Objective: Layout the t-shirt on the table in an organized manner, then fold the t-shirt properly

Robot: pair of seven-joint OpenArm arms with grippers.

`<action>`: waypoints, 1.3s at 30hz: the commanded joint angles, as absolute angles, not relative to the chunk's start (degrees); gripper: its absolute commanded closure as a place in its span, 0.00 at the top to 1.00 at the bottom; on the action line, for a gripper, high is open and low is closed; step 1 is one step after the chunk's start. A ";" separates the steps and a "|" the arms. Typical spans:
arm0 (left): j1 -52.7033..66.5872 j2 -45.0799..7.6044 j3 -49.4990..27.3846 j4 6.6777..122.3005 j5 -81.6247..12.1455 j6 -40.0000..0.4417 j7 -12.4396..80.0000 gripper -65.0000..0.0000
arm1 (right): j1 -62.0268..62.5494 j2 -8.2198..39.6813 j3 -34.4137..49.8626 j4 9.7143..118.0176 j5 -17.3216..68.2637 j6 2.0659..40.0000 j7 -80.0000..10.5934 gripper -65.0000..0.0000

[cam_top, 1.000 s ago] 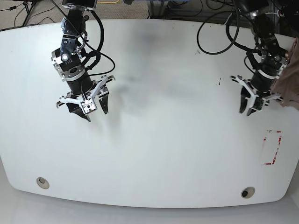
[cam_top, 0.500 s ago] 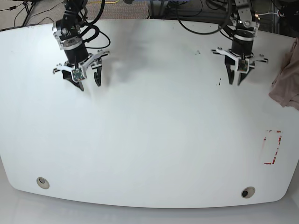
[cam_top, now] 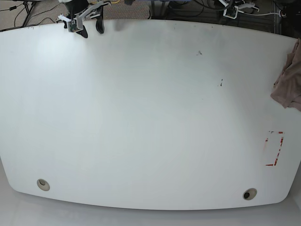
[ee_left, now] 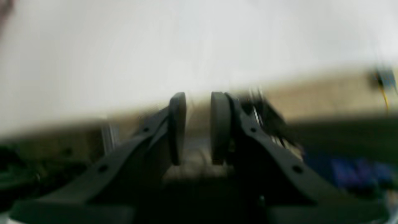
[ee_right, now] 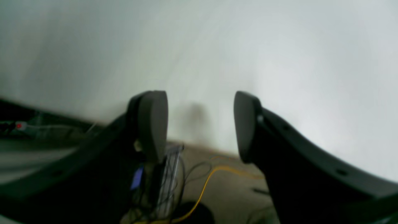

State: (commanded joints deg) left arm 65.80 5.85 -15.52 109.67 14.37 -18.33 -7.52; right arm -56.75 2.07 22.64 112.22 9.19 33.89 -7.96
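Base view: your worktop, the table (cam_top: 141,117), lies almost bare, and the t-shirt (cam_top: 289,82) sits bunched in a heap at the right edge, partly cut off by the frame, so you cannot tell how much of it hangs over. Near that same edge, toward the near right corner, you see the red tape rectangle (cam_top: 273,149); one grommet hole (cam_top: 249,194) lies by the near right corner and the other grommet hole (cam_top: 43,184) by the near left corner. A few dark specks (cam_top: 220,84) mark the surface right of centre. Your right gripper (cam_top: 85,24) hangs at the far left corner, just at the far edge, its fingers spread with nothing between them — the right wrist view confirms this, showing a wide gap between the two pads (ee_right: 152,121) over white tabletop and floor cables (ee_right: 199,189). Your left gripper (cam_top: 234,10) shows only as a white sliver beyond the far edge, toward the right. In the blurred left wrist view its pads (ee_left: 177,124) stand a narrow gap apart — parted, holding nothing.
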 joint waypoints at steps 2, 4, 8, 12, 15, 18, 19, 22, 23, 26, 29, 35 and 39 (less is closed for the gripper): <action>68.97 5.58 -14.46 109.23 14.29 -18.33 -7.52 0.19 | -59.12 2.42 22.55 111.52 9.36 33.89 -7.96 0.49; 70.99 5.49 -13.85 107.91 14.29 -18.33 -7.52 0.19 | -61.14 2.51 22.29 110.64 9.54 33.98 -7.96 0.49; 71.96 5.49 -13.93 102.81 14.29 -18.33 -7.52 0.19 | -63.52 2.42 22.02 107.74 9.36 33.98 -7.87 0.49; 69.67 3.21 -12.97 92.53 14.29 -18.42 -7.69 0.19 | -63.16 2.51 20.26 98.77 9.27 33.98 -6.37 0.49; 65.80 0.75 -10.86 85.49 13.14 -18.42 -7.69 0.19 | -61.93 3.47 18.86 91.65 9.10 33.98 -1.36 0.46; 60.70 -2.42 -9.01 76.44 8.48 -18.42 -7.69 0.19 | -59.30 4.26 16.04 81.45 9.10 33.45 5.14 0.39; 59.38 -3.12 -8.75 74.42 7.16 -18.42 -7.69 0.19 | -58.42 4.62 15.43 78.99 8.92 33.45 6.46 0.38; 54.73 -5.41 -6.55 66.51 3.12 -18.42 -7.69 0.19 | -54.64 5.41 14.73 69.67 7.60 33.36 9.45 0.35; 53.41 -6.02 -5.76 64.84 2.51 -18.42 -7.69 0.19 | -53.32 5.41 14.64 67.47 7.25 33.36 9.71 0.36; 48.13 -8.48 -3.12 58.59 1.54 -18.24 -7.69 0.19 | -47.87 5.41 14.81 58.68 5.32 33.36 10.68 0.36; 44.53 -8.84 -1.80 53.41 1.54 -18.24 -7.69 0.19 | -44.88 5.41 14.64 52.26 4.00 33.27 12.70 0.36; 36.26 -8.92 -1.27 43.30 1.80 -18.24 -7.69 0.19 | -38.64 5.32 14.55 43.65 1.45 31.52 14.73 0.36; 30.02 -8.92 -1.27 34.68 1.89 -18.24 -7.69 0.19 | -35.03 5.23 14.46 38.55 -0.22 28.44 14.73 0.36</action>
